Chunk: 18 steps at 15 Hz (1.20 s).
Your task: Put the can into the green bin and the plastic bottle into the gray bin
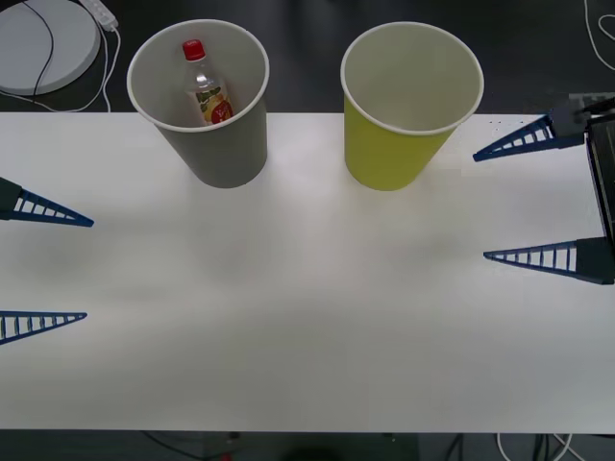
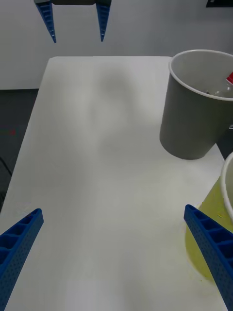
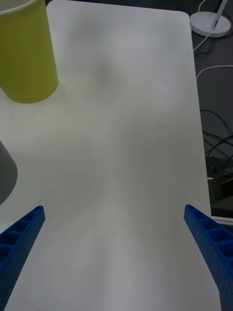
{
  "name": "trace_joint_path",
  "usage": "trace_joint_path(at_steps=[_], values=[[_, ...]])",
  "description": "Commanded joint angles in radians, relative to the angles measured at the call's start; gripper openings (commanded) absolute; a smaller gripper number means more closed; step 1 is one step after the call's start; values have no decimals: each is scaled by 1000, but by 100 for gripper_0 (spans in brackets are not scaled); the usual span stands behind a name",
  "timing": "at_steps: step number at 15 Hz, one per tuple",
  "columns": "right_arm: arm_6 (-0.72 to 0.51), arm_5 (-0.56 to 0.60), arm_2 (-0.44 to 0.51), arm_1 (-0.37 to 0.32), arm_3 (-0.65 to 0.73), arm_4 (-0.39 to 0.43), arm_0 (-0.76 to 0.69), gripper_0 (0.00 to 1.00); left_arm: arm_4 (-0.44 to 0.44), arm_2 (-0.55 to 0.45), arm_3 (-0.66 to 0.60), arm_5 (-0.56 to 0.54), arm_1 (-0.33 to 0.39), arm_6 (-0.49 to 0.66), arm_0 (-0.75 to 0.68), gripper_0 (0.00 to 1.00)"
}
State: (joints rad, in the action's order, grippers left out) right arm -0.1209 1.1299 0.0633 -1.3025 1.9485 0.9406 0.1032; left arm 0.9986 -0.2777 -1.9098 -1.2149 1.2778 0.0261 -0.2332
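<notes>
Clear plastic, the plastic bottle [image 1: 205,88] is leaning inside the gray bin [image 1: 223,154], red cap up, so that half looks done. It is likely light, thin-walled and a little slippery; a grip across its labelled waist would hold best. No can is lying on the white table [image 1: 307,327], and the green bin [image 1: 389,158], just beside the gray one, is showing a bare white inside. The left gripper [image 1: 43,271] is hovering at the table's left edge, jaws spread wide; the right gripper [image 1: 528,197] is moving opposite, equally spread, empty.
</notes>
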Motion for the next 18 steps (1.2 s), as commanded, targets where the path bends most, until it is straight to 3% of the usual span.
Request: trace_joint_path(at_steps=[1, 8, 18], values=[[20, 51, 98, 23, 30, 9, -105, 100, 0, 0, 0, 0, 0, 0, 0, 100], [61, 94, 240, 60, 86, 38, -301, 100, 0, 0, 0, 0, 0, 0, 0, 100], [64, 94, 250, 69, 75, 38, -327, 100, 0, 0, 0, 0, 0, 0, 0, 100]])
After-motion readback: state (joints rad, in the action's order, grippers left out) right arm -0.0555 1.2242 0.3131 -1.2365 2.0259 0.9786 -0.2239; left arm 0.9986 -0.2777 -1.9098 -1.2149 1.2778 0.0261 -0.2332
